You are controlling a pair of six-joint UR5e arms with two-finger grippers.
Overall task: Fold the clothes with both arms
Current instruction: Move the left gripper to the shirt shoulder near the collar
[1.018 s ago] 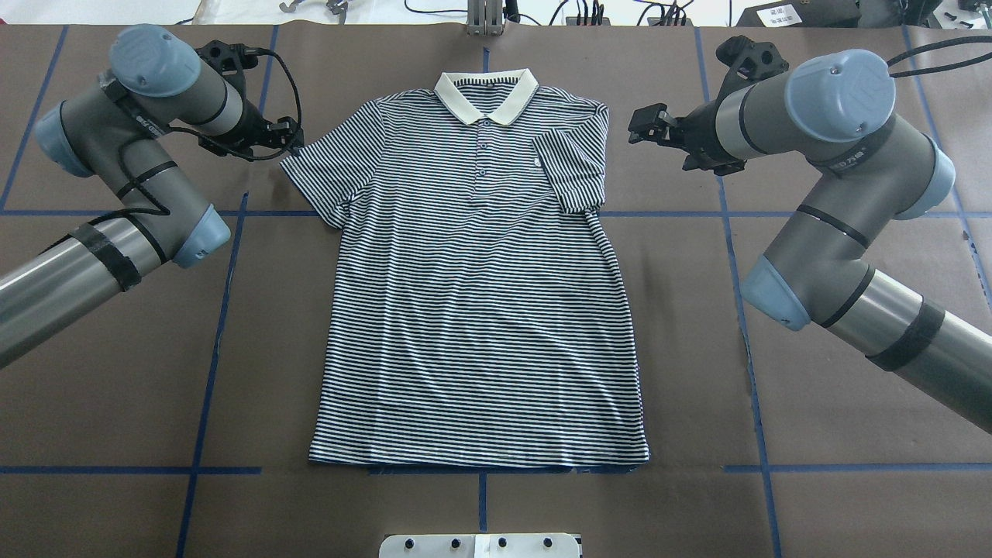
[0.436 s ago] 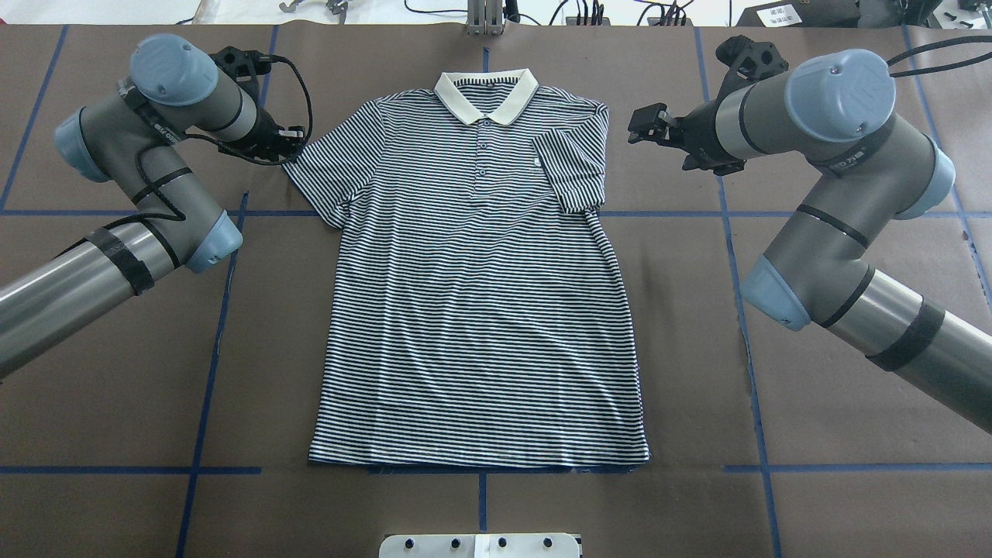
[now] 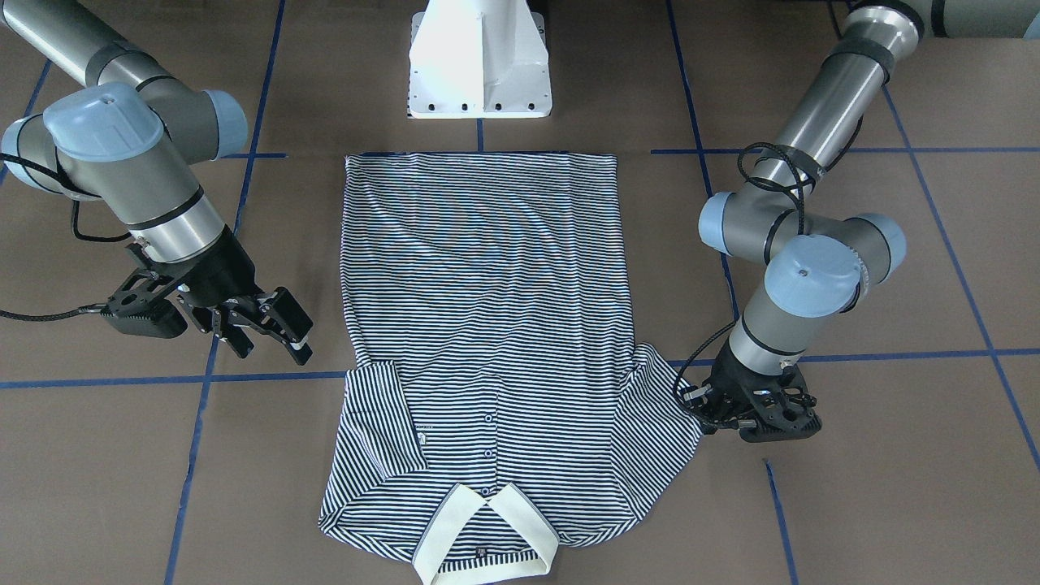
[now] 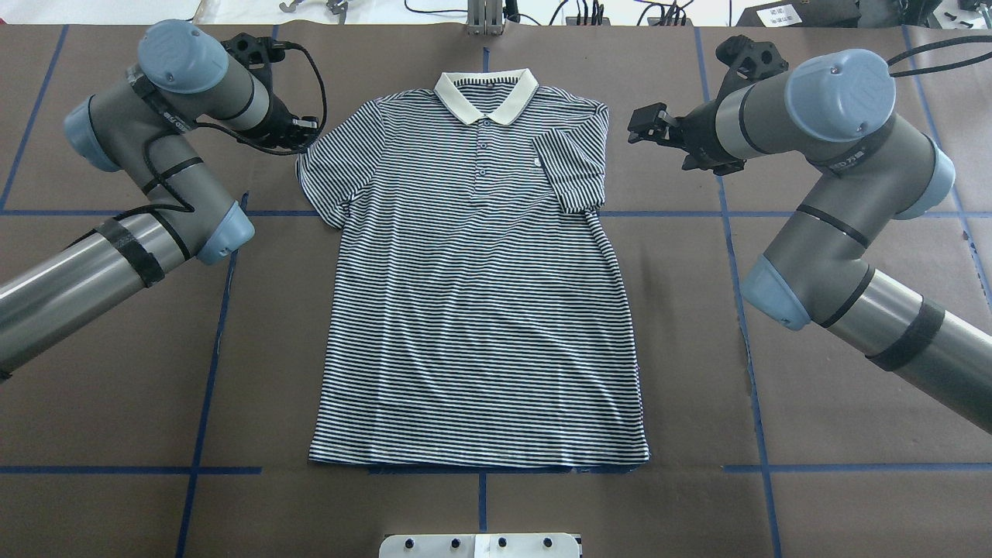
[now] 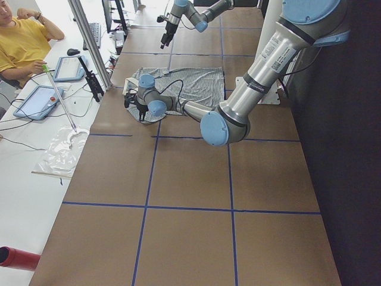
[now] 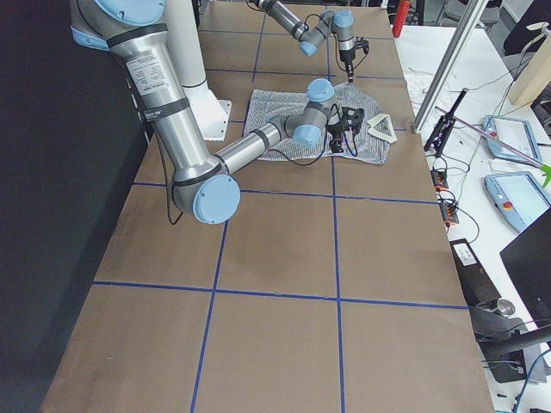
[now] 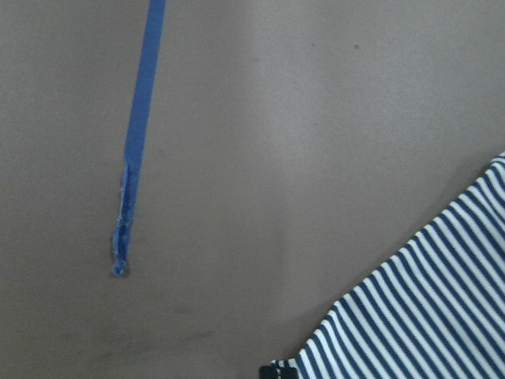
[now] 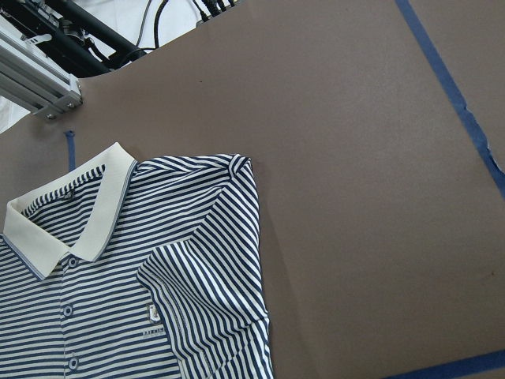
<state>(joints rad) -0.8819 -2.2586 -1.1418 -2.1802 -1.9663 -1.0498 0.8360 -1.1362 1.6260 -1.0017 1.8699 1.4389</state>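
The striped polo shirt lies flat on the brown table, its cream collar at the far side. One sleeve is folded in over the chest, also shown in the right wrist view. My left gripper is low at the edge of the other sleeve and is shut on it; the front view shows it at the sleeve's tip. My right gripper is open and empty, hovering beside the folded shoulder, apart from the cloth.
The white pedestal base stands just in front of the shirt's hem. Blue tape lines cross the table. A metal rail sits at the far edge. An operator with tablets sits at a side desk.
My left gripper has moved to the right and slightly away, drawing the sleeve's edge in toward the shirt's body. The right arm has not moved.
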